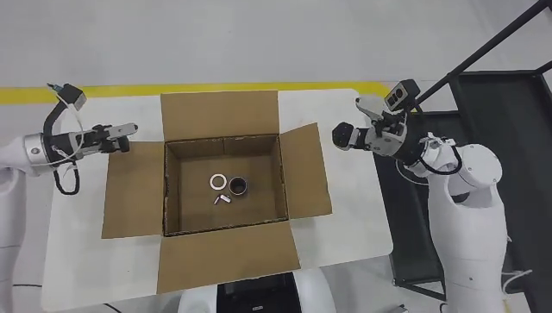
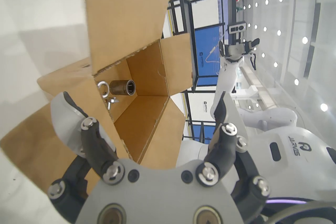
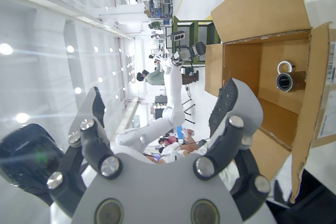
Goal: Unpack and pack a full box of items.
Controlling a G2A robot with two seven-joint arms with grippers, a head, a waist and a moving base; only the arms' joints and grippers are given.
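Note:
An open cardboard box (image 1: 185, 184) sits mid-table with all flaps spread out. On its floor lie a white ring (image 1: 219, 181), a dark metal cylinder (image 1: 238, 187) and a small silver piece (image 1: 222, 198). The cylinder (image 2: 122, 87) and ring (image 2: 103, 87) show past the box wall in the left wrist view. The right wrist view has the cylinder (image 3: 290, 81) and ring (image 3: 284, 67) too. My left gripper (image 1: 128, 134) hovers open and empty beside the box's left flap. My right gripper (image 1: 338, 136) hangs open and empty by the right flap.
The white table (image 1: 82, 218) ends close to the box's front flap (image 1: 226, 263). A dark metal rack (image 1: 483, 115) stands just right of the table. A yellow floor line (image 1: 121, 90) runs behind the table.

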